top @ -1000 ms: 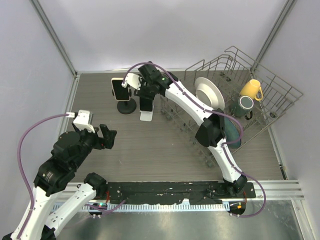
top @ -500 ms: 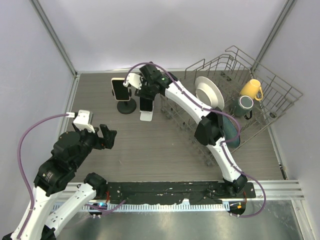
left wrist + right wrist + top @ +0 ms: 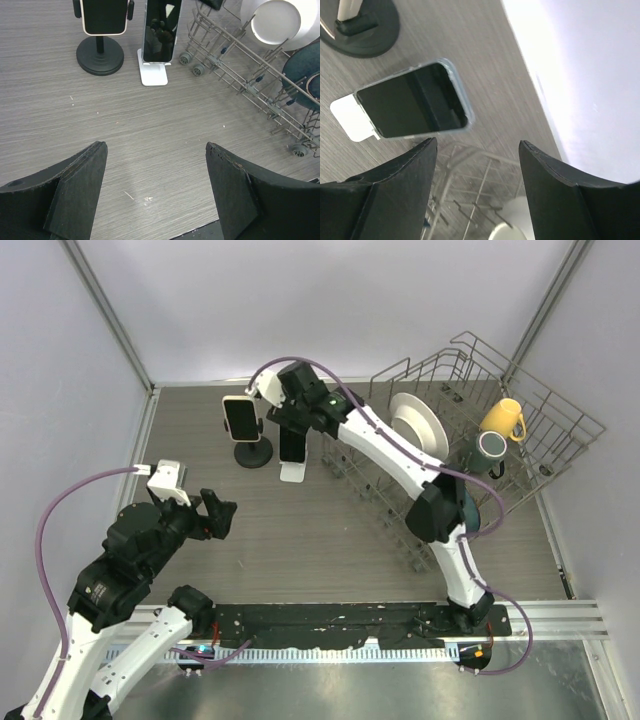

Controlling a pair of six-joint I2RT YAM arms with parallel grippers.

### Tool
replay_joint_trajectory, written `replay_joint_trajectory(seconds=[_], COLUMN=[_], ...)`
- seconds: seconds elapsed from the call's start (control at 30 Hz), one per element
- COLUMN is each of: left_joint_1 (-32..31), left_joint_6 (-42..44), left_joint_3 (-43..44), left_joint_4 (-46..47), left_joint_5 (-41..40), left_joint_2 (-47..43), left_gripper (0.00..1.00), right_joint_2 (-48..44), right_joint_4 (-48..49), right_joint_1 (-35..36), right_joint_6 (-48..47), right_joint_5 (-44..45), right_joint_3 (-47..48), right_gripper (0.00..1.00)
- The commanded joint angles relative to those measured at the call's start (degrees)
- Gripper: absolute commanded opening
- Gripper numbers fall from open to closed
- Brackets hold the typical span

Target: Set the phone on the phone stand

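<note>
Nearest the arm bases, well short of the white L-shaped phone stand (image 3: 154,75) and to its left, the left gripper (image 3: 156,147) hovers over the grey wood-grain tabletop (image 3: 165,130). Its fingers are spread wide with nothing between them; it seems parked there to stay out of the working area. On the white stand leans the dark-screened phone in a clear case (image 3: 161,27), its lower edge seated against the stand's lip and its back propped on the upright, so it tilts slightly backward rather than lying flat. Directly above the stand hangs the right gripper (image 3: 477,144), fingers apart but clear of the phone and gripping nothing, as the wrist view shows. That suggests the placement is done and this arm only needs to lift away without brushing the phone's top edge. Just left of the white stand is a black round-based stand (image 3: 100,55) clamping a cream-backed phone (image 3: 104,15), not part of this job. Right of the white stand and reaching farther back sits the grey wire dish rack (image 3: 248,88), holding a white plate (image 3: 418,425) and a yellow mug (image 3: 502,420).
</note>
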Motion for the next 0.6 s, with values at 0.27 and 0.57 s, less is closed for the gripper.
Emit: replay_joint_trajectory(seconds=[0.27,0.57], left_joint_1=[0.2,0.2], left_joint_6=[-1.9,-4.9], left_joint_3=[0.5,0.9], left_joint_4=[1.7,2.5], left_joint_5=[2.8,5.5], left_joint_2=[0.3,0.4], left_gripper=[0.84,0.84], right_joint_2=[-29.6,-58.3], right_joint_4=[9.5,9.7], right_joint_1=[2.4,2.5], right_joint_6=[28.6,53.2], right_joint_5=[45.5,19.6], right_joint_3=[-24.3,-49.8], right_gripper=[0.78,0.80])
